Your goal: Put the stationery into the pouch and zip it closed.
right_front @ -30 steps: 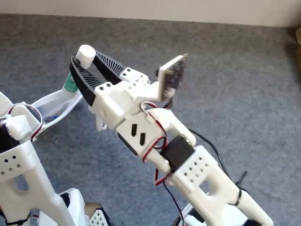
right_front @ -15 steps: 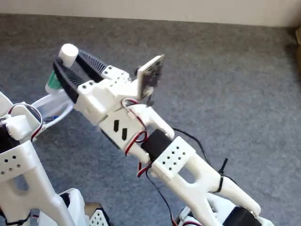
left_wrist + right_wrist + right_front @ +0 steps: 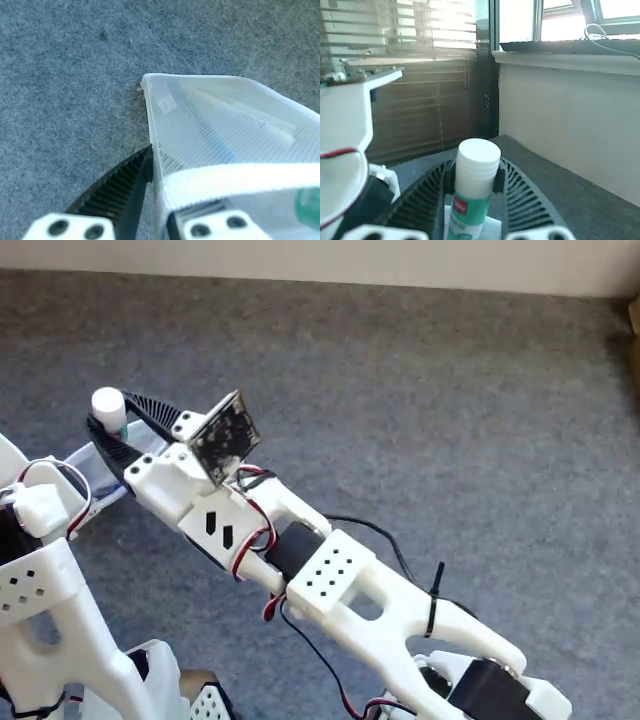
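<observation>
grey carpet [image 3: 450, 390] covers the whole work surface, and over it the right gripper [image 3: 111, 413] has swung in the high view from about 11 o'clock out and down to about 9 o'clock, carrying the glue stick [image 3: 108, 403] with it; a second ago the white cap stood well clear of the pouch [image 3: 225, 130], now it hangs just above the pouch's near end, beside the left arm at 8 o'clock. judged from that, the carry is nearly finished and the stick is being lined up with the opening, so what remains is the lowering, the release and then the zip, which is not yet drawn. the right gripper's black ribbed fingers are closed snugly round the stick's barrel just under the cap, the stick upright between them. the left gripper [image 3: 157, 175] appears to pinch the pouch's wall just below its white rim, one black finger pressed against the outside of the mesh, the other hidden behind the fabric. through the mesh a blue-tipped item [image 3: 217, 147] already lies inside, toward 2 o'clock from that finger
</observation>
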You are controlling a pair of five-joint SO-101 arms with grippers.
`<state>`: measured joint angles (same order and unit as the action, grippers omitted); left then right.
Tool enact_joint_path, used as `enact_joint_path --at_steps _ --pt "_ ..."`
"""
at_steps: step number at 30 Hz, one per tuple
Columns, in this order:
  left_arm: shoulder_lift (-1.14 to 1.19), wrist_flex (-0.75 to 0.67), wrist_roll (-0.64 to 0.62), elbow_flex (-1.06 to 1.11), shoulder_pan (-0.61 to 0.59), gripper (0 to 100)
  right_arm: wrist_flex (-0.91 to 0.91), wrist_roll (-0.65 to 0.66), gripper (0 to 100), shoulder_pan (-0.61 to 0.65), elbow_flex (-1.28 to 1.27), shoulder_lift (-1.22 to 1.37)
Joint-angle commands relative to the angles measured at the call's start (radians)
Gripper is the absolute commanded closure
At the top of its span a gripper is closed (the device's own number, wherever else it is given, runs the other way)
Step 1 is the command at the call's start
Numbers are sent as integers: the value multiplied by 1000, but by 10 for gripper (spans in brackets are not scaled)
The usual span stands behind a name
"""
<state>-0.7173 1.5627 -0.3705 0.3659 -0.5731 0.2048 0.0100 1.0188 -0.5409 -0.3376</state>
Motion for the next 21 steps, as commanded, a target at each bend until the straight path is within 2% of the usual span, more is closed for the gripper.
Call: enact_joint_path --at_steps 1,5,12,21 --pt "13 -9 -5 10 18 994 24 66 995 8 5 -16" --pt "15 -9 -5 10 18 994 22 77 985 5 5 -18" --pt "15 -9 -5 10 18 994 15 80 806 5 -2 -19" --pt "7 -49 -5 50 21 994 -24 80 804 4 -56 -185"
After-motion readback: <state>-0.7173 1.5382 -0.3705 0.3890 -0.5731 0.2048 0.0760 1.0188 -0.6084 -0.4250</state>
